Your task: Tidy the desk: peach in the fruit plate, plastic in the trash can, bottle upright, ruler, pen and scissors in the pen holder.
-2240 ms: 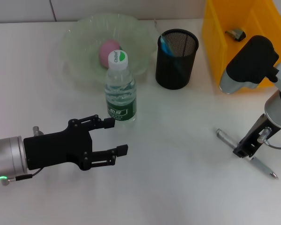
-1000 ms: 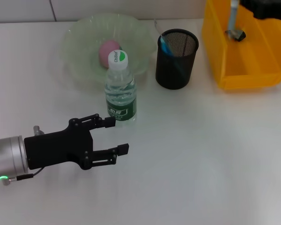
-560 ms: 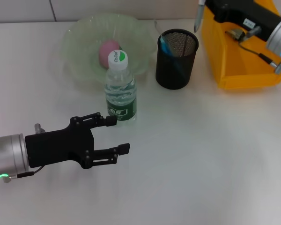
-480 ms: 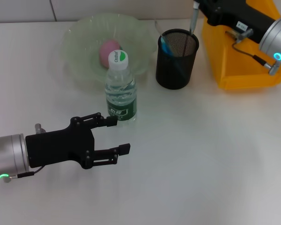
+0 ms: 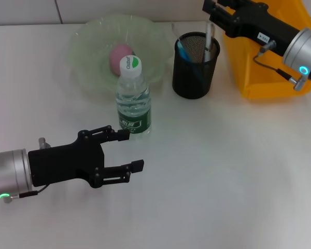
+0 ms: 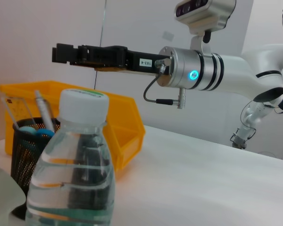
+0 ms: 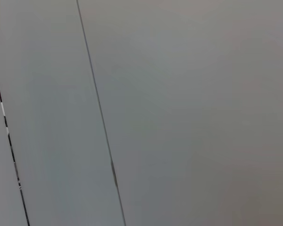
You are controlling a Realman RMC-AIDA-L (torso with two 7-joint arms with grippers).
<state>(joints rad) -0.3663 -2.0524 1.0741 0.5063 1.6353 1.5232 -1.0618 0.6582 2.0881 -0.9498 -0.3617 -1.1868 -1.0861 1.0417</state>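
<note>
A silver pen stands leaning inside the black mesh pen holder, beside blue handles and a clear ruler. My right gripper hovers only partly open just above the holder's rim, apart from the pen. The bottle stands upright, green-and-white cap up. A pink peach lies in the pale green fruit plate. My left gripper is open and empty, low over the table just in front of the bottle. The plastic is out of view.
The yellow trash can sits at the back right, partly covered by my right arm. The right wrist view shows only a grey wall panel. White tabletop stretches across the front right.
My right gripper lifted the pen from the front-right table, carried it over the trash can to the pen holder, and the pen now rests inside. The left arm stayed put.
</note>
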